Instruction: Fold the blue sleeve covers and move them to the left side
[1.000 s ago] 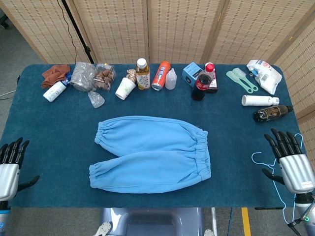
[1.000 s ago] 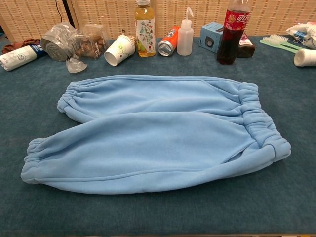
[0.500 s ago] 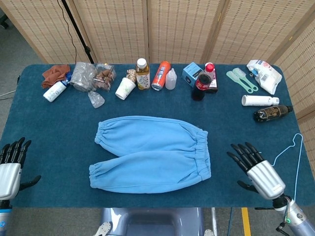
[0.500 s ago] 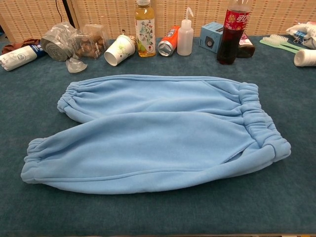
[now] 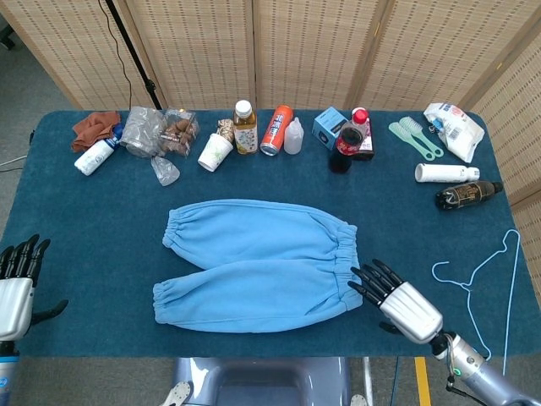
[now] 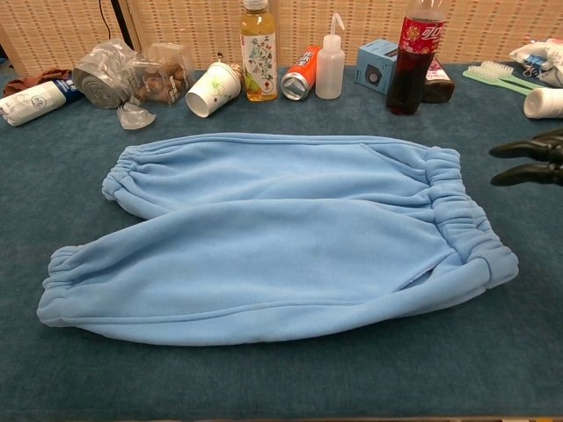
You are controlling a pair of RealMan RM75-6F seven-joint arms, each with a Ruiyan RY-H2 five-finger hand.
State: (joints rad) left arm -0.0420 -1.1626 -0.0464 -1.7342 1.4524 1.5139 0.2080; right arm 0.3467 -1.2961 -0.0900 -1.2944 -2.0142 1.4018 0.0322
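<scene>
One pair of light blue trousers lies flat in the middle of the dark blue table (image 5: 101, 228), elastic leg cuffs at the left and one waistband at the right, the near leg overlapping the far one. My right hand (image 5: 397, 298) hovers open just right of the trousers' waistband, fingers spread and pointing toward it; only its dark fingertips (image 6: 528, 160) show at the chest view's right edge. My left hand (image 5: 17, 279) hovers open at the table's left front corner, far from the trousers and out of the chest view.
Along the back edge stand a paper cup (image 5: 215, 152), tea bottle (image 5: 244, 127), orange can (image 5: 275, 130), squeeze bottle (image 5: 293, 135), blue box (image 5: 330, 127) and cola bottle (image 5: 347, 141). Plastic bags (image 5: 144, 132) sit back left. A pale blue hanger (image 5: 482, 279) lies at the right.
My right hand has swept leftward from the table's right edge to just beside the trousers' waistband, uncovering the hanger. Its fingertips have entered the chest view. The left hand has barely moved.
</scene>
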